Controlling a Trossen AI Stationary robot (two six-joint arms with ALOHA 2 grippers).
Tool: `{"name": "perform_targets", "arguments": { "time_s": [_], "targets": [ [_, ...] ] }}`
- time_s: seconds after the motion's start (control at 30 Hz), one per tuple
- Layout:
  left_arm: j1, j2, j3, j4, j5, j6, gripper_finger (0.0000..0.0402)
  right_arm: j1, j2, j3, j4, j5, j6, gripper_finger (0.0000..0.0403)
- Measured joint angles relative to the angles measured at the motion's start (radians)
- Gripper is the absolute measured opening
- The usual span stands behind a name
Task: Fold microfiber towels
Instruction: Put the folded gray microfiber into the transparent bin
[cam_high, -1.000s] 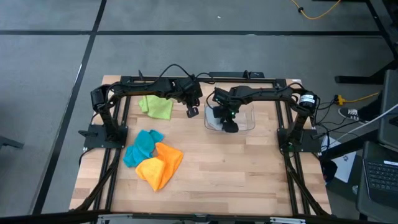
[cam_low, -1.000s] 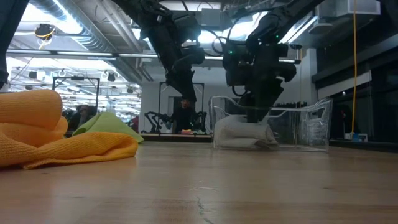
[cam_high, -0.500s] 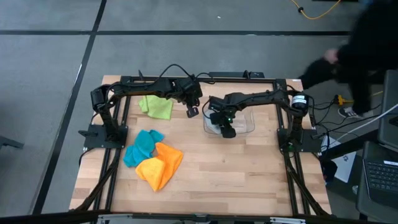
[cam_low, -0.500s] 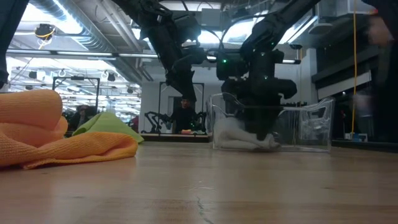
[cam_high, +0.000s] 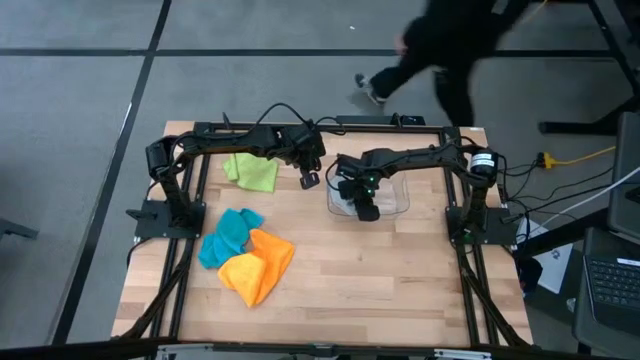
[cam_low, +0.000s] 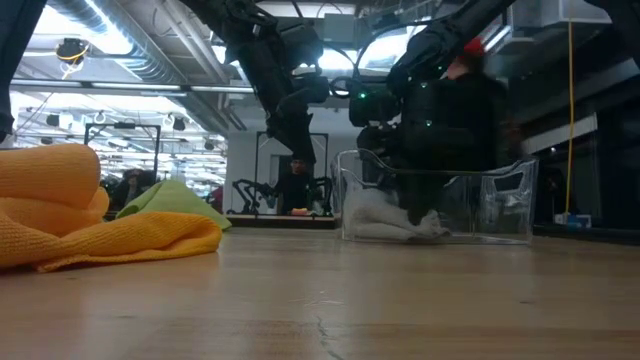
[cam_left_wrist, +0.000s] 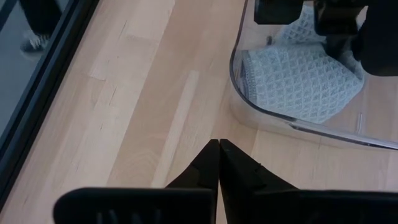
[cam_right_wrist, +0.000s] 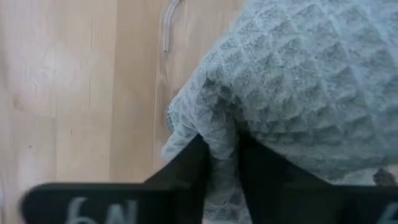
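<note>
A light grey towel (cam_left_wrist: 298, 81) lies bunched on the floor of the clear plastic bin (cam_high: 398, 196) at the table's far middle. My right gripper (cam_high: 366, 208) reaches down into the bin and is closing on the grey towel (cam_right_wrist: 292, 81). My left gripper (cam_left_wrist: 219, 147) hangs shut above bare wood just left of the bin (cam_left_wrist: 249, 116), touching nothing. The lime green towel (cam_high: 252, 170) lies at the far left. The teal towel (cam_high: 230, 236) and the orange towel (cam_high: 258, 266) lie crumpled side by side at the near left. My right gripper has a bunched-up fold of the grey towel (cam_right_wrist: 219, 155) between its two fingers (cam_right_wrist: 185, 169), close to the towel's edge. The fingers come from above, pointing steeply down. The rest of the towel lies slack on the bin's floor (cam_low: 385, 218).
The bin's clear walls (cam_low: 500, 200) stand around my right gripper. A person (cam_high: 440, 45) walks across the floor beyond the table's far edge. Bare wood stretches across the table's near and right parts (cam_high: 400, 280).
My right gripper has sunk deeper into the bin onto the grey towel, tipping more steeply down. A person has walked along the floor beyond the far edge, from right to left.
</note>
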Motion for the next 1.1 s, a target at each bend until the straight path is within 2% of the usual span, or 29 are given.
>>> {"name": "perform_targets", "arguments": {
  "time_s": [0.17, 0.33, 0.6, 0.87, 1.1],
  "targets": [
    [0.000, 0.000, 0.000, 0.000, 0.000, 0.000, 0.0008, 0.000, 0.000, 0.000, -0.008, 0.001, -0.009, 0.0018],
    [0.000, 0.000, 0.000, 0.000, 0.000, 0.001, 0.0001, 0.000, -0.002, 0.023, -0.079, 0.074, -0.008, 0.0017],
    [0.000, 0.000, 0.000, 0.000, 0.000, 0.001, 0.0008, -0.001, 0.000, 0.160, -0.250, 0.094, -0.013, 0.0017],
    [0.000, 0.000, 0.000, 0.000, 0.000, 0.003, 0.0004, -0.001, 0.000, 0.299, -0.462, 0.264, -0.016, 0.0017],
    [0.000, 0.000, 0.000, 0.000, 0.000, 0.003, 0.0008, 0.000, 0.000, 0.376, -0.550, 0.405, -0.019, 0.0017]
  ]
}}
